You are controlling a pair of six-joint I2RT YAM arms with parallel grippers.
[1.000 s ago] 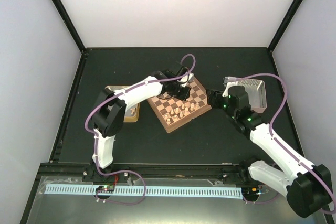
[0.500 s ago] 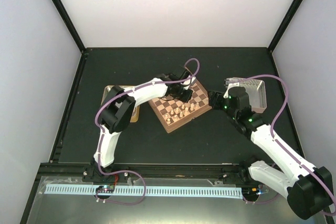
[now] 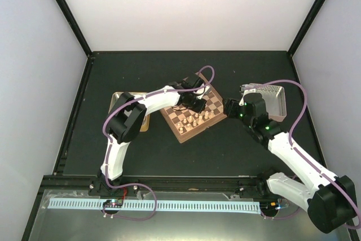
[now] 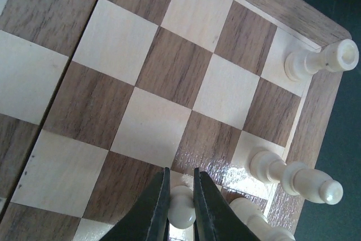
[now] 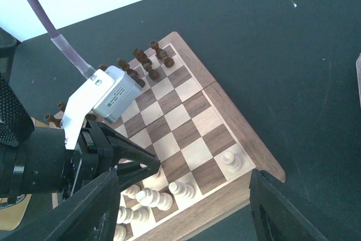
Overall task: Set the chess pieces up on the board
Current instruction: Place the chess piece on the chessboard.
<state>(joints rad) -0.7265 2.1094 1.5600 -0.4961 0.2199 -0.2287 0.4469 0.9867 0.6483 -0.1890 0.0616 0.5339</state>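
Note:
The board [image 3: 181, 136] lies at an angle mid-table. Cream chess pieces [image 3: 192, 121] stand along its near side and dark ones [image 5: 148, 60] along the far side. My left gripper [image 3: 194, 104] is low over the board. In the left wrist view it [image 4: 181, 174] is shut on a cream pawn [image 4: 182, 208] over a light square, next to other cream pieces [image 4: 297, 177] and a cream rook [image 4: 321, 60] at the corner. My right gripper [image 3: 228, 105] hovers by the board's right corner. In its own view it [image 5: 180, 201] is open wide and empty above the cream row [image 5: 152, 197].
A tan tray [image 3: 119, 99] lies left of the board, partly under the left arm. A silver metal tray [image 3: 276, 101] stands to the right, behind the right arm. Black frame posts stand at the back corners. Dark table surrounds the board.
The left arm's elbow has swung in and its gripper has shifted slightly toward the board's near side. The right arm has barely moved.

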